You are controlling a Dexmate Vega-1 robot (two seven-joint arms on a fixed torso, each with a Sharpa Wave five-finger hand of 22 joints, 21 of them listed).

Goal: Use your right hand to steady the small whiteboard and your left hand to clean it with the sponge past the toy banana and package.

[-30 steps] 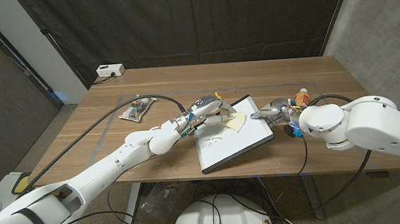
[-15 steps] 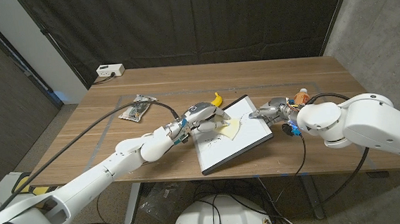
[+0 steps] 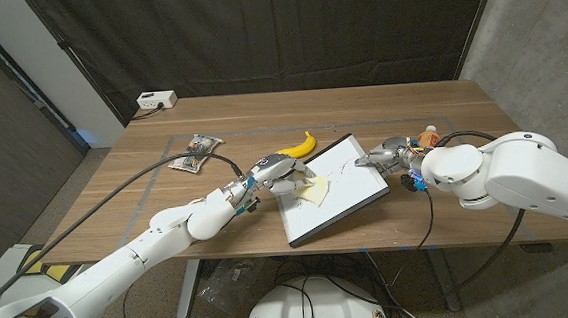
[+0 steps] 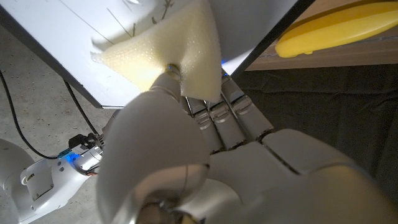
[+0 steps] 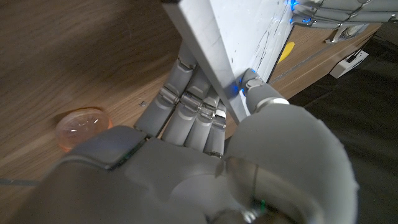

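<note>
The small whiteboard (image 3: 345, 197) lies slanted near the table's front edge, with faint marks on it. My left hand (image 3: 277, 169) pinches a pale yellow sponge (image 3: 313, 188) and presses it on the board's left part. In the left wrist view the sponge (image 4: 165, 53) sits between thumb and fingers against the whiteboard (image 4: 68, 34). My right hand (image 3: 388, 155) grips the board's right edge; the right wrist view shows its fingers (image 5: 193, 112) under the whiteboard (image 5: 249, 37) and the thumb on top. The toy banana (image 3: 299, 146) lies just behind the left hand. The package (image 3: 194, 152) lies further left.
A small orange object (image 3: 428, 134) stands behind my right hand. The right wrist view shows it on the wood beside the right hand. A white box (image 3: 156, 101) sits at the table's back left. Cables trail from both arms over the table.
My left hand has drawn the sponge leftward and nearer across the board, uncovering the banana behind it. The right hand has kept its hold on the board's edge.
</note>
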